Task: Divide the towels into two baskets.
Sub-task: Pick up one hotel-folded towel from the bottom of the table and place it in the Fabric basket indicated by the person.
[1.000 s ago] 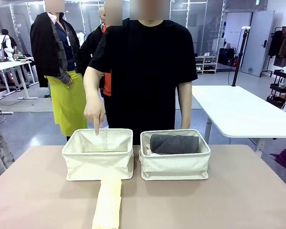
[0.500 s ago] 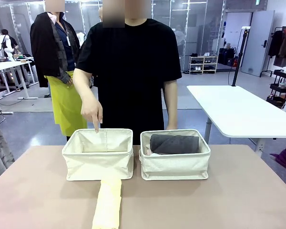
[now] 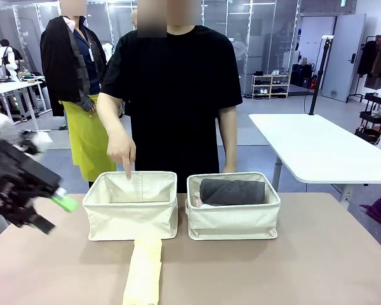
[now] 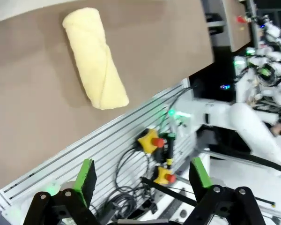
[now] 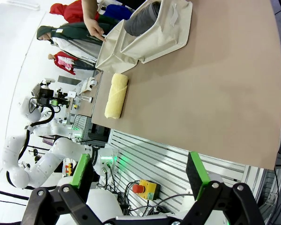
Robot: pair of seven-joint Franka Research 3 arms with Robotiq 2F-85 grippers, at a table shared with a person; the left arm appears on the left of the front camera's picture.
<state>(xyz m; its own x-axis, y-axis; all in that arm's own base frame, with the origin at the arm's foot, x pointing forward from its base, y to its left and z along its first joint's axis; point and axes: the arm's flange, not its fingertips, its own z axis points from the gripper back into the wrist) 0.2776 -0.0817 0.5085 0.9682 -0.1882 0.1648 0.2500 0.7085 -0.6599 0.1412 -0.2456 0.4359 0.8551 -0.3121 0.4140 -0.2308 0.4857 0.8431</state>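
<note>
The person's hand [image 3: 122, 151] points into the empty left basket [image 3: 132, 204], seemingly marking it for the yellow towel [image 3: 143, 273] lying near on the desk [image 3: 317, 267]. Left gripper [image 3: 51, 211] and right gripper [image 5: 139, 176] both gape, released.

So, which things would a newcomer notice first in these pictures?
Probably the person's hand, pointing down into the left basket at the far side of the table. Next, the pale yellow towel lying on the table just in front of that basket, and the left pincer, open, at the table's left edge.
</note>
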